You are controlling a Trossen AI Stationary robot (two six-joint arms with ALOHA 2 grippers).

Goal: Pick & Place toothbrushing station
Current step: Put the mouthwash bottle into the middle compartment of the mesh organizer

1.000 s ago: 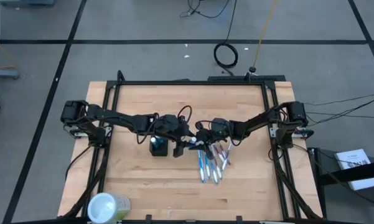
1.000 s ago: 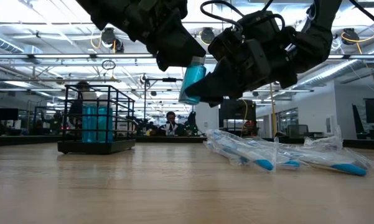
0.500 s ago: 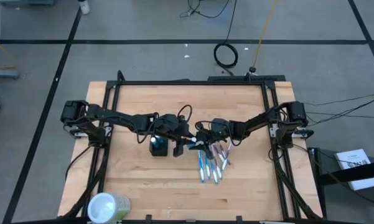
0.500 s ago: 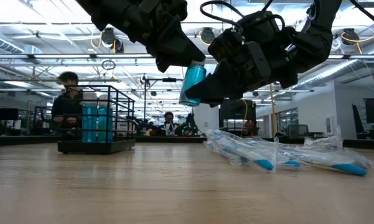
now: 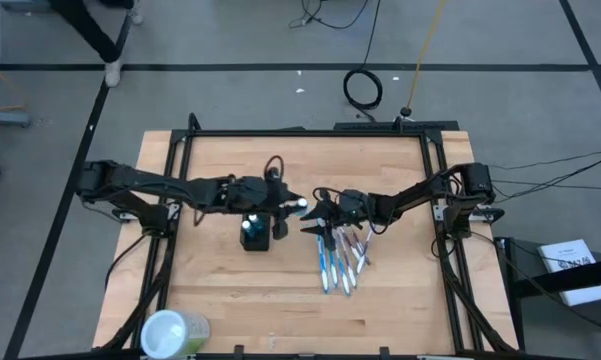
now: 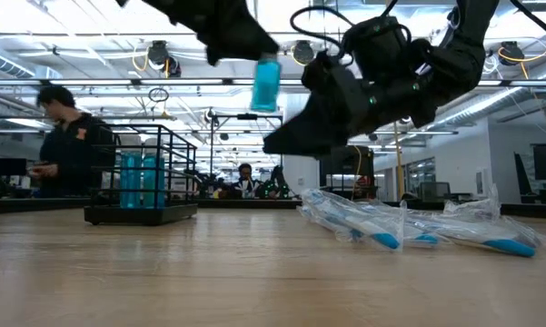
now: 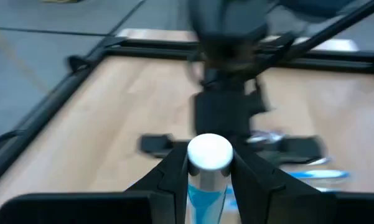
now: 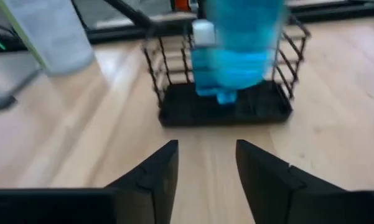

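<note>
Here the left claw [image 7: 206, 180] grips a blue tube [image 6: 265, 84] above the surface [image 5: 220, 290], near the black mesh holder [image 5: 254, 233], which already carries other blue tubes. The right claw [image 8: 205, 163], fingers apart and empty, hangs beside the bagged toothbrushes [image 5: 337, 262]. Placing seems under way; next, the tube likely needs lowering upright into the holder. No writing is legible.

Blue tube [image 6: 265, 84], white cap; black mesh holder [image 6: 141, 177].

black mesh holder [image 5: 255, 233] upright, mid-table
</note>
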